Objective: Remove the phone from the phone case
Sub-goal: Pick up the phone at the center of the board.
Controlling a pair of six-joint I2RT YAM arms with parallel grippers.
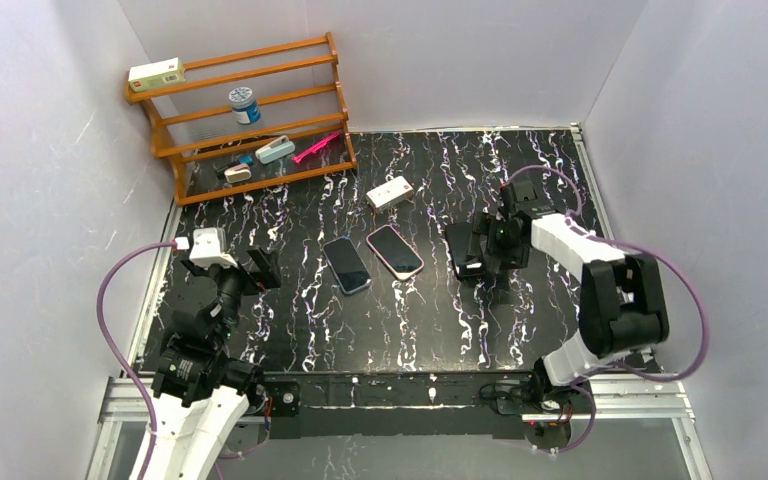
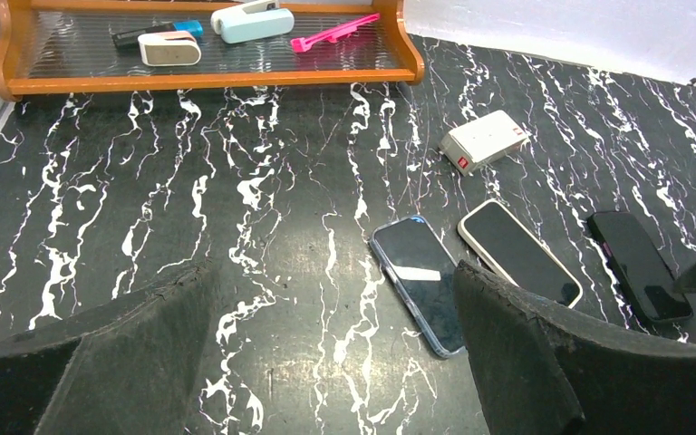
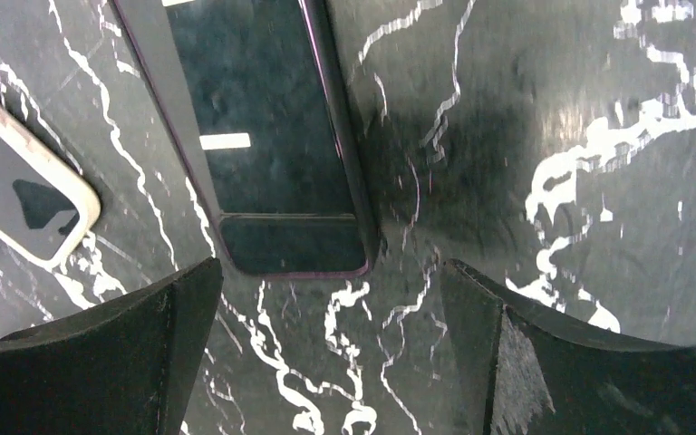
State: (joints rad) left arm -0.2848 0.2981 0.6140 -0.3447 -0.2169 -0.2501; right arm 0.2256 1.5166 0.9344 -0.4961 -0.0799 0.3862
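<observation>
right fingers point(image 3: 82, 362) wide over black phone point(image 3: 272, 136), half-hidden from top | left fingers point(image 2: 100, 362) wide

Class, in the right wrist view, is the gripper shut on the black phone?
No, the right gripper is open, its fingers clear of the black phone.

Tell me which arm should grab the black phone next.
Right. The right gripper is directly over the black phone, jaws open; the left gripper is far off to the left.
</observation>
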